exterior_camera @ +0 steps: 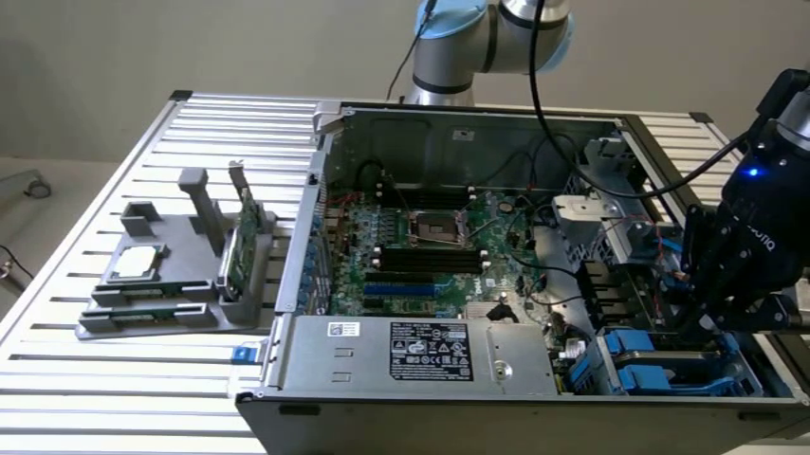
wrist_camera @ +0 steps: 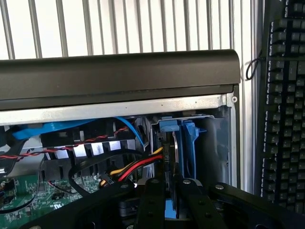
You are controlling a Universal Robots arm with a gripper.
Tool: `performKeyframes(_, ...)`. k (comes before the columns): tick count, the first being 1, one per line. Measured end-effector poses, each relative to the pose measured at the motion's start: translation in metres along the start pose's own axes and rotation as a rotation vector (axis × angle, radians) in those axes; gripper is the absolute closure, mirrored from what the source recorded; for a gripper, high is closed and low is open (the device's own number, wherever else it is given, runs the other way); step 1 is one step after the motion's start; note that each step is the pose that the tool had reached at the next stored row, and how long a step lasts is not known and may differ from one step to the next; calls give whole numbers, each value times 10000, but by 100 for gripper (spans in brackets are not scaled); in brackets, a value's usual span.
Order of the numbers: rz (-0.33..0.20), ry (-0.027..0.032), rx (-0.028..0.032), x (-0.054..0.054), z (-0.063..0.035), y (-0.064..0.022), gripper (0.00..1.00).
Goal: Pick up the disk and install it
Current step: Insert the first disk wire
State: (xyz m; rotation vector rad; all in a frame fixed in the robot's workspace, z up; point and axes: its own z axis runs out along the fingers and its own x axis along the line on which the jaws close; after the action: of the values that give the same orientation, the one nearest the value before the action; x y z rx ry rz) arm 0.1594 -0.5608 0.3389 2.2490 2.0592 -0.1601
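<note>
The disk (wrist_camera: 172,157) stands on edge in the drive bay at the corner of the open computer case (exterior_camera: 506,403), its blue plastic frame (wrist_camera: 189,143) beside it. My gripper (wrist_camera: 170,183) reaches down into that bay, its two black fingers (wrist_camera: 150,202) pressed close on either side of the disk's thin edge. In the exterior view my gripper (exterior_camera: 705,318) hangs low over the bay at the case's right side and covers the disk.
Red, yellow and black cables (wrist_camera: 136,167) run close beside the disk. Blue drive frames (exterior_camera: 646,365) sit in the bay. A grey stand (exterior_camera: 177,284) with a chip and a green card is on the exterior view's left. A keyboard (wrist_camera: 283,109) lies beside the case.
</note>
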Motion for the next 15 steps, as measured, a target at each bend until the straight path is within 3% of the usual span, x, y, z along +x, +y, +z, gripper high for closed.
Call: performKeyframes(15, -33, -1, -5, 14, -5, -11, 84)
